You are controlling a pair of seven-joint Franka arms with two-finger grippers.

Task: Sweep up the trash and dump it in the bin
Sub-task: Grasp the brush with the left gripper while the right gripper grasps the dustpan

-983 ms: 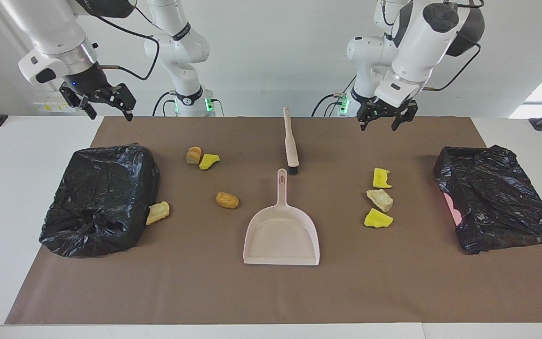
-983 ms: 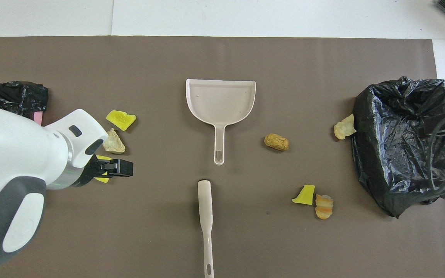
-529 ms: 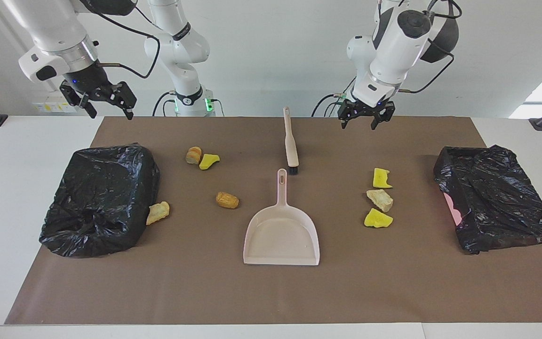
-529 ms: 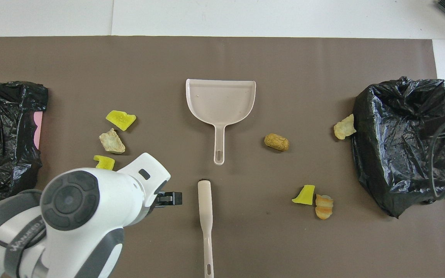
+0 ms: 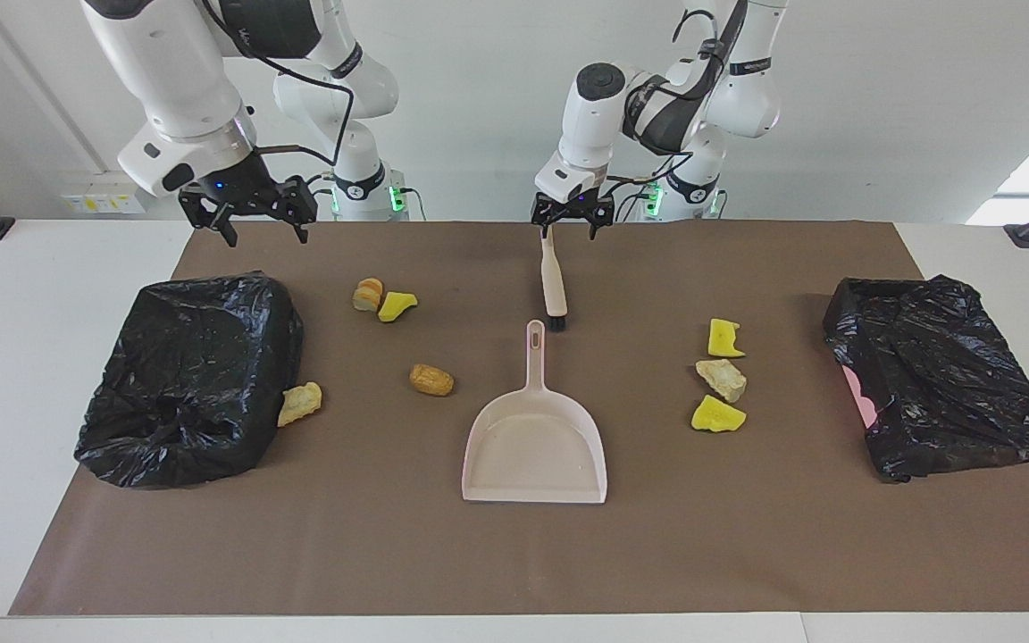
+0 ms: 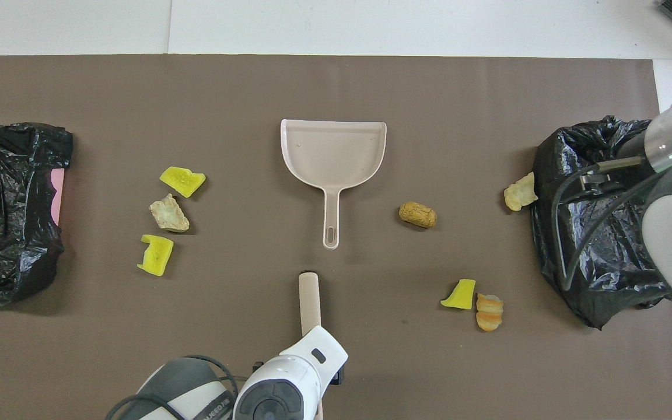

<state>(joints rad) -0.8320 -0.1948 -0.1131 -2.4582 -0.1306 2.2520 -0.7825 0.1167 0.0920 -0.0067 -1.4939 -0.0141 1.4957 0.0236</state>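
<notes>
Since half a second ago the left gripper [image 5: 571, 223] has swung from above the mat's edge on its own arm's side to hang right over the handle end of the brush [image 5: 553, 272], fingers spread wide, one on each side of the handle, gripping nothing. The right gripper [image 5: 252, 207] has drifted toward the table's middle and now hovers, jaws wide and empty, over the black-bagged bin [image 5: 191, 375].

The trash is unmoved: three lumps [image 5: 721, 375] lie toward the left arm's end, out from the left gripper, and four lumps [image 5: 385, 304] are scattered below and around the right gripper. The dustpan [image 5: 534, 446] sits just past the brush's bristles.

The overhead view partly hides both grippers' fingers under the arms; the facing view shows them.
</notes>
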